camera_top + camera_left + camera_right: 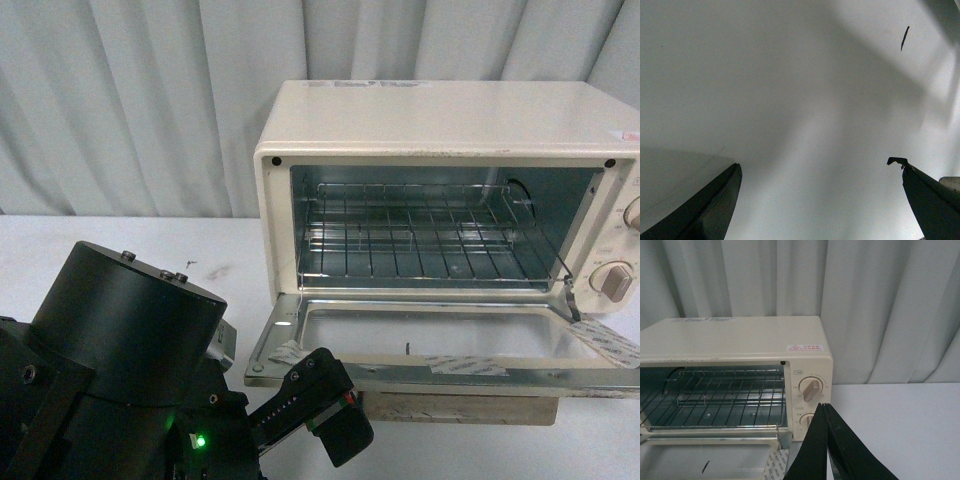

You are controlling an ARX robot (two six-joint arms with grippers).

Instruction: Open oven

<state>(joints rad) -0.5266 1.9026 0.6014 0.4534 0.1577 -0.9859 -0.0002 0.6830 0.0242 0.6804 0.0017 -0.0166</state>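
The cream-white oven (440,130) stands at the right on the table, and its glass door (440,345) hangs down flat and open. A wire rack (420,235) shows inside. The beige handle (460,408) sits under the door's front edge. Two knobs (811,389) are on the oven's (740,337) right panel. My left gripper (817,167) is open over bare table, with nothing between its dark fingers (720,200). In the front view that arm (130,350) fills the lower left, just off the door's left corner. My right gripper (824,406) is shut on nothing, in front of the lower knob.
A white table (120,240) carries the oven, with pale pleated curtains (130,90) behind. Strips of tape (605,340) lie on the door's corners. A small dark mark (904,37) is on the table surface.
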